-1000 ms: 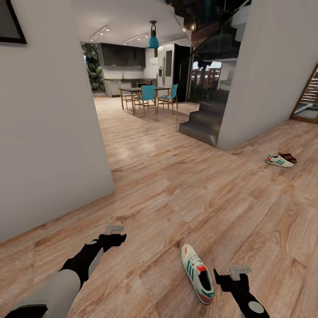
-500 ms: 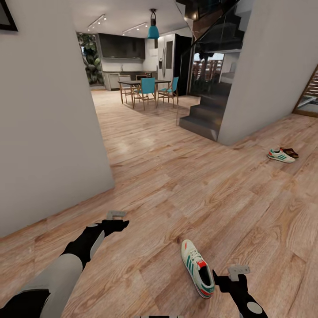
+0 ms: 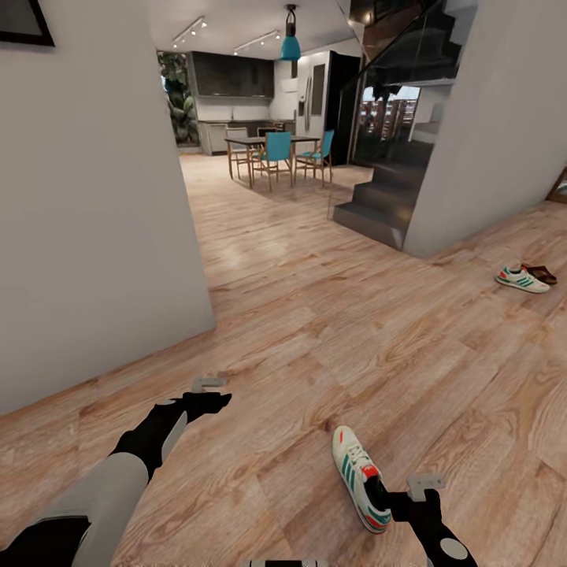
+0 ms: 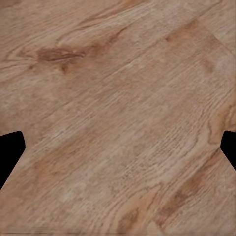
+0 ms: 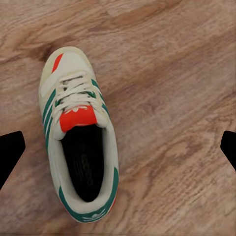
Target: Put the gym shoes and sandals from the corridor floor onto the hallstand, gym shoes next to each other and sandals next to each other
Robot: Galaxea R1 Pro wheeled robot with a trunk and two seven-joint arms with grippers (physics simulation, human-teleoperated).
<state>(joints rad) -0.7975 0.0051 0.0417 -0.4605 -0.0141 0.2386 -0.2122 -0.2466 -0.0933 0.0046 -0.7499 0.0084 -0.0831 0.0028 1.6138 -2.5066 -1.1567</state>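
sneaker, cream-white lace-up with three teal-green side stripes and a red-orange tongue label (image 3: pixel 361 477), lies upright on its sole on the light brown wood-plank laminate floor (image 3: pixel 331 331), just in front of the right gripper (image 3: pixel 425 487). right wrist view shows this gym shoe (image 5: pixel 78 132) from above, mouth open upward, toe with its red mark pointing away, heel nearest the camera, shoe off to one side of the gap between the fingers. right gripper's dark fingertips sit at both edges of that view, spread wide, nothing between them. left gripper (image 3: pixel 206 386) hangs over bare floor near the plain grey wall (image 3: pixel 94 220); its wrist view shows wood grain with fingertips (image 4: pixel 10 150) at both edges, so jaws spread wide and empty too.

second cream-white striped sneaker (image 3: pixel 521 279) sits far off by the dark staircase (image 3: pixel 378 213), with a small brown leather open sandal (image 3: pixel 542 273) touching or just beside it, too small to tell. other sandal and the rack can't be made out.

handling guess: shoe looks light, upper soft and collapsible, sole stiffer, laces loose. best hold is probably across the heel collar or the sidewalls at mid-foot, one finger inside the opening, one outside. pinching the tongue or laces would likely let it swing or slip. gripper would need to centre over the shoe first.
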